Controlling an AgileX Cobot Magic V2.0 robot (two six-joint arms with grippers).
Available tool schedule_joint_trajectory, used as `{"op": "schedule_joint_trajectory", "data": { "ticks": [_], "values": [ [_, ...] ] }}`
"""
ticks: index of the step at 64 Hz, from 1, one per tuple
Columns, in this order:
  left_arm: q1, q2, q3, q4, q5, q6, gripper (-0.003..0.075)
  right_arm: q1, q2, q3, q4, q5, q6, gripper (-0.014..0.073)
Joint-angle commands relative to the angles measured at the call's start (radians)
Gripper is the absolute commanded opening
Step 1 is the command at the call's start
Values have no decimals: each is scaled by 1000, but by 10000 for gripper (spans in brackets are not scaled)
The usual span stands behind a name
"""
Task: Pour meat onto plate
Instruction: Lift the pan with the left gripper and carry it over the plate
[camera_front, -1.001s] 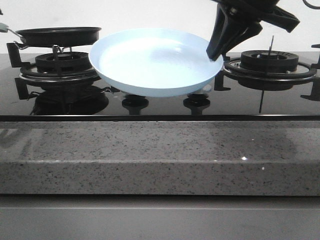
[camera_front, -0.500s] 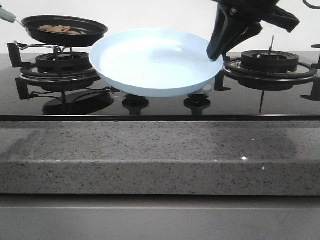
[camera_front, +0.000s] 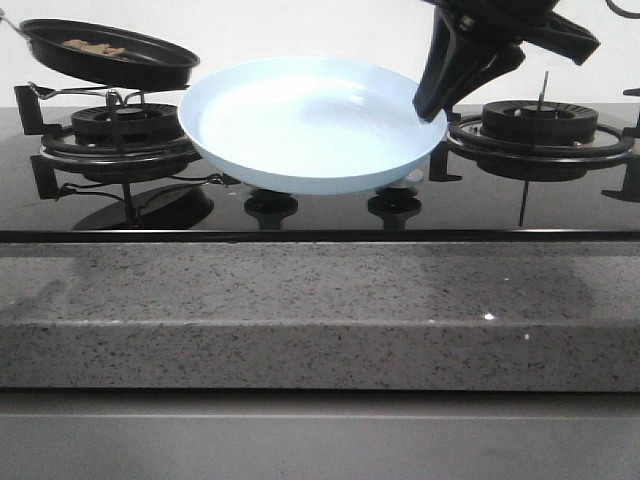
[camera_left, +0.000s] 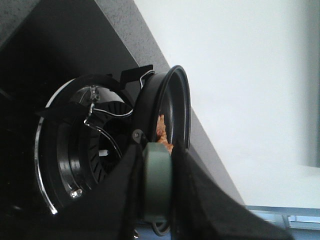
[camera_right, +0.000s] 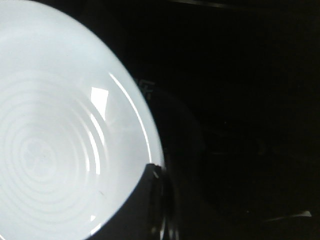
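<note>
Grey speckled counter (camera_front: 320, 310), white wall (camera_front: 300, 30); left tool (camera_left: 157, 200) grasps the pan handle (camera_left: 158, 182) — right tool (camera_front: 440, 95) grips the plate (camera_front: 300, 125) at 3 o'clock.

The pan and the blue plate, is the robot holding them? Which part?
Left gripper holds the frying pan by its green handle. Right gripper pinches the plate at its rim.
</note>
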Motion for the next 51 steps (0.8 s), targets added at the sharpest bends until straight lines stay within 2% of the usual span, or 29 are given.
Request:
{"op": "schedule_joint_trajectory", "data": {
  "ticks": [1,18,31,51],
  "values": [
    [20,-41,-28,-150,77,8,-20,-1,-36,-28,10,-39,-9,-59],
    [27,-43,-28,-306,209,70,-20,-1,-36,-28,10,-39,-9,-59],
    [-9,-71,-28,-292,223,112,-20,-1,-36,-28,10,-39,-9,-59],
    [-126,-144,-28,-265,206,203,-20,-1,-36,-28,10,-39,-9,-59]
  ]
}}
